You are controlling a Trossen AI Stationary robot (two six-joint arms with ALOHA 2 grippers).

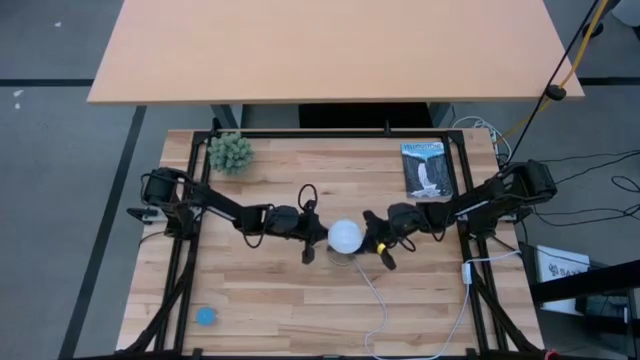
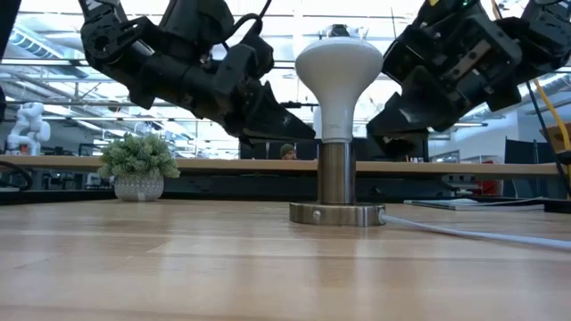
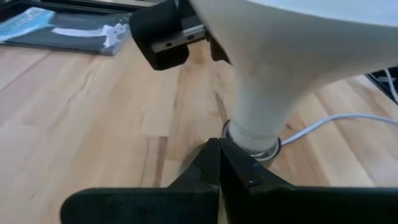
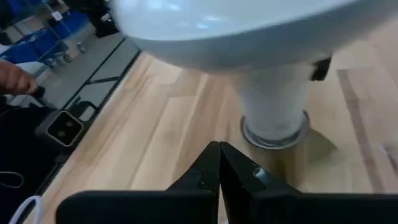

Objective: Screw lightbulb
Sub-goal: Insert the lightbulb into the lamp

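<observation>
The white lightbulb (image 1: 345,236) stands upright with its narrow base in the metal socket (image 2: 337,212) at the table's middle; it also shows in the low view (image 2: 339,67). My left gripper (image 2: 303,132) is shut and empty on the bulb's left, at the height of its neck. My right gripper (image 2: 379,132) is shut and empty on the bulb's right, with a small gap to the neck. Each wrist view shows its own shut fingertips, the left (image 3: 219,146) and the right (image 4: 219,146), pointing at the bulb's lower neck. My left gripper has its shut fingertips right beside the bulb's neck (image 2: 323,125), level, from the table's left. I cannot tell whether they touch it.
A small potted plant (image 1: 231,152) stands at the far left and a dark booklet (image 1: 428,170) lies at the far right. A blue disc (image 1: 206,316) lies near the front left corner. The socket's white cord (image 1: 375,300) runs toward the front edge.
</observation>
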